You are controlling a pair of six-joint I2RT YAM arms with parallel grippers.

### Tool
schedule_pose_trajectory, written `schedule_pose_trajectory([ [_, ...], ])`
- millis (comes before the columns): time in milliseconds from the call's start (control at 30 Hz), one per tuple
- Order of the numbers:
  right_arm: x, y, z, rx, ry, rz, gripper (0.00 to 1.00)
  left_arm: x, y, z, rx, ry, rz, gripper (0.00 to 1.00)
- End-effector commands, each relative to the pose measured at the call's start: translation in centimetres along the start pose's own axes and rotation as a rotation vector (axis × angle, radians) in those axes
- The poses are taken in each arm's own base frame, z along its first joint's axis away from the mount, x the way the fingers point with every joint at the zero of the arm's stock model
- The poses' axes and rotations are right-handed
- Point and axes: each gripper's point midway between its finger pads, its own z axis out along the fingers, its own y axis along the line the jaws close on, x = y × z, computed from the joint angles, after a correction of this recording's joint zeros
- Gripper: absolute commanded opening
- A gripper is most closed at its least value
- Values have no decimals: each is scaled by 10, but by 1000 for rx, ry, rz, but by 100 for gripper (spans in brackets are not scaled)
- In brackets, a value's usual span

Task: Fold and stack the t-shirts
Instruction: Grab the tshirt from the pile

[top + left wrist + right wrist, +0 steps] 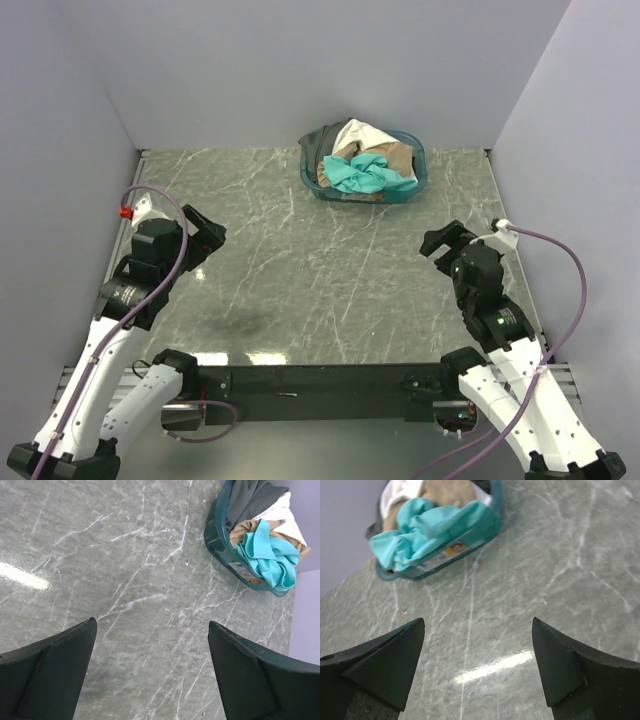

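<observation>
The t-shirts [365, 160] lie bundled in the teal-blue basket [312, 182] at the far side of the counter [300, 285], a little right of centre. The teal-green shirt [368, 174] is on top by the near rim, with the cream-white shirt [362, 134] and tan-beige shirt [398, 155] behind it and the dark grey shirt [325, 142] at the left (all crumpled, none folded). The left fingers [208, 238] are spread wide, gripping nothing, over the near-left counter. The right fingers [445, 242] gape likewise, empty, at the near right, well apart from the basket.
</observation>
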Motion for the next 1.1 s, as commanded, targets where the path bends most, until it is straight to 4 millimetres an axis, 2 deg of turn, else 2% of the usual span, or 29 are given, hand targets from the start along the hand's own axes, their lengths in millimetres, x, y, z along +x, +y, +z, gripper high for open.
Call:
schedule_pose_trajectory([
  [0, -34, 40, -7, -156, -65, -36, 94, -9, -3, -4, 11, -38, -6, 99],
  [100, -38, 72, -7, -292, -44, -109, 94, -8, -4, -6, 22, -37, -8, 100],
  [167, -39, 85, -2, -323, -18, -160, 94, -8, -3, -8, 20, -36, -4, 99],
  [233, -43, 95, 15, -279, 32, -211, 94, -10, -1, -10, 9, -41, 2, 99],
  [267, -30, 95, 36, -232, 95, -244, 94, -12, -1, -12, 7, -45, 8, 99],
  [300, -42, 105, 40, -217, 98, -258, 94, -12, 0, -12, 0, -45, 14, 99],
  [333, -42, 108, 48, -200, 122, -272, 92, -17, -3, -16, 6, -54, 15, 99],
  [367, -24, 107, 70, -161, 191, -304, 91, -17, -2, -17, 0, -52, 21, 99],
  [400, -35, 121, 76, -172, 189, -314, 91, -17, -1, -18, -2, -52, 33, 99],
  [433, -34, 125, 85, -164, 212, -320, 87, -20, -1, -20, -8, -59, 40, 100],
  [467, -18, 124, 106, -126, 269, -339, 86, -20, 1, -21, -21, -57, 49, 99],
  [500, -31, 139, 111, -137, 261, -348, 85, -22, 3, -22, -33, -63, 56, 100],
  [533, -32, 141, 121, -119, 266, -361, 83, -25, 4, -23, -39, -74, 55, 99],
  [567, -17, 138, 143, -83, 306, -377, 83, -25, 4, -23, -35, -76, 62, 99],
  [600, -28, 150, 150, -87, 290, -375, 83, -24, 4, -23, -31, -76, 59, 99],
  [633, -26, 153, 158, -78, 303, -379, 82, -20, 5, -22, -29, -65, 59, 99],
  [667, -6, 147, 176, -42, 357, -392, 80, -20, 5, -23, -23, -68, 58, 99],
  [700, -9, 153, 179, -38, 376, -387, 79, -19, 6, -23, -23, -68, 55, 100],
  [733, -2, 155, 185, -42, 399, -393, 77, -18, 9, -23, -30, -67, 55, 99],
  [767, 17, 152, 198, -41, 445, -400, 77, -18, 11, -23, -36, -73, 52, 99],
  [833, 26, 158, 210, -58, 460, -393, 76, -18, 12, -24, -37, -78, 45, 99],
  [867, 38, 153, 219, -41, 485, -395, 75, -18, 12, -25, -34, -79, 47, 99],
  [1067, 56, 157, 236, -50, 516, -374, 74, -15, 12, -24, -27, -73, 47, 99],
])
